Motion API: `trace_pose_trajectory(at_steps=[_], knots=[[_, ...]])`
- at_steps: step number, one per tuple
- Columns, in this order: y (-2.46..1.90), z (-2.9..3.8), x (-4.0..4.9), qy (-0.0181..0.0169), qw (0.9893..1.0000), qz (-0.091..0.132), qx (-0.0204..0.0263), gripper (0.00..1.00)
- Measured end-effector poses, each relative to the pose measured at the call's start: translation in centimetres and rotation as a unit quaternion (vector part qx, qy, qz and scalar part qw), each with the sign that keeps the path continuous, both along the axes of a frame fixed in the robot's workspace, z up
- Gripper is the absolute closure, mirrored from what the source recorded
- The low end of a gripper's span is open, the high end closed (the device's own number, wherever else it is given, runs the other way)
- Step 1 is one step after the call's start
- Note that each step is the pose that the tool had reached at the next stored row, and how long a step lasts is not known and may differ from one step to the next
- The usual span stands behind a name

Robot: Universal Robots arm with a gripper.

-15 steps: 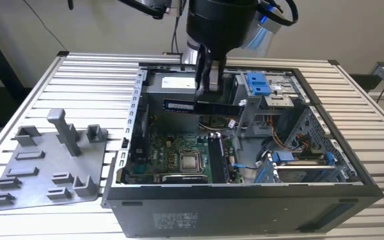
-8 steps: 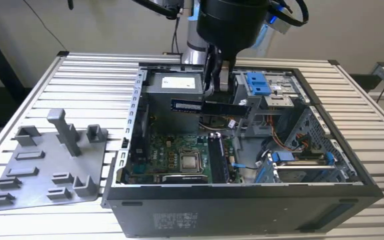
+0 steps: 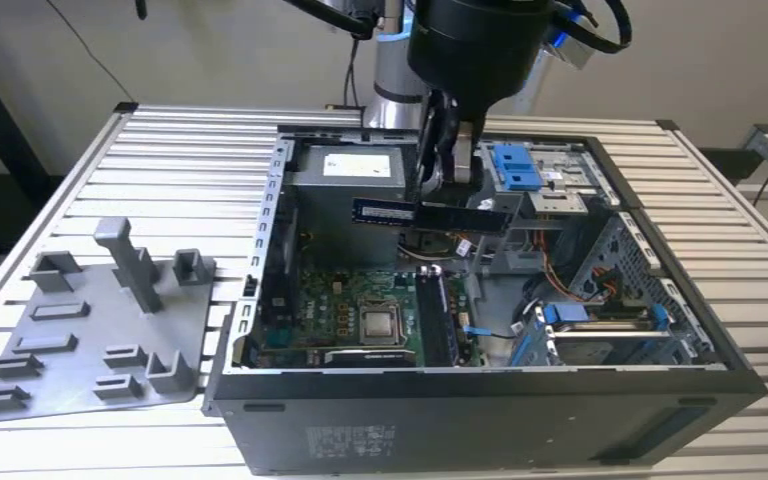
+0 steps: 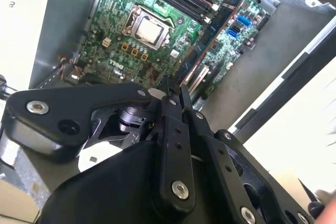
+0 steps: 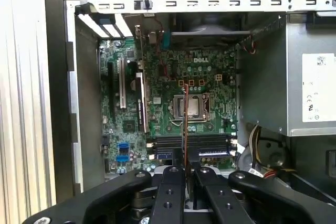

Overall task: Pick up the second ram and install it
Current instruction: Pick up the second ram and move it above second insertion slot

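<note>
The second ram point(image 3: 384, 212), a long thin bluish stick with dark chips, hangs level above the open computer case, over the motherboard point(image 3: 357, 320). My gripper point(image 3: 446, 205) is shut on its middle from above. In the first wrist view the ram point(image 5: 185, 114) shows edge-on, rising from between the black fingers point(image 5: 173, 179), with the dark memory slots point(image 5: 210, 141) beneath it beside the processor socket point(image 5: 190, 107). In the second wrist view the gripper point(image 4: 170, 95) is closed tight above the green board point(image 4: 157, 30).
The grey fixture plate point(image 3: 91, 340) with blocks and posts lies on the slatted table at the exterior view's left of the case. Inside the case are a power supply point(image 3: 351, 172), blue drive brackets point(image 3: 524, 170) and loose cables point(image 3: 584, 280). The case walls point(image 3: 491, 385) ring the board.
</note>
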State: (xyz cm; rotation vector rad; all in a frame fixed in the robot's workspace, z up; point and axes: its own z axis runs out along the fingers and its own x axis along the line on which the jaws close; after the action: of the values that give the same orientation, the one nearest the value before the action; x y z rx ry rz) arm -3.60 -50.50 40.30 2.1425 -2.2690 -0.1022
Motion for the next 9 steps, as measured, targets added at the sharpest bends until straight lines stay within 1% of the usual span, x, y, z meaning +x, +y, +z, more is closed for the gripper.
trace_pose_trajectory(at_steps=[9], knots=[[0.00,0.00,2.11,0.0013,1.0000,0.000,0.0000,0.86]])
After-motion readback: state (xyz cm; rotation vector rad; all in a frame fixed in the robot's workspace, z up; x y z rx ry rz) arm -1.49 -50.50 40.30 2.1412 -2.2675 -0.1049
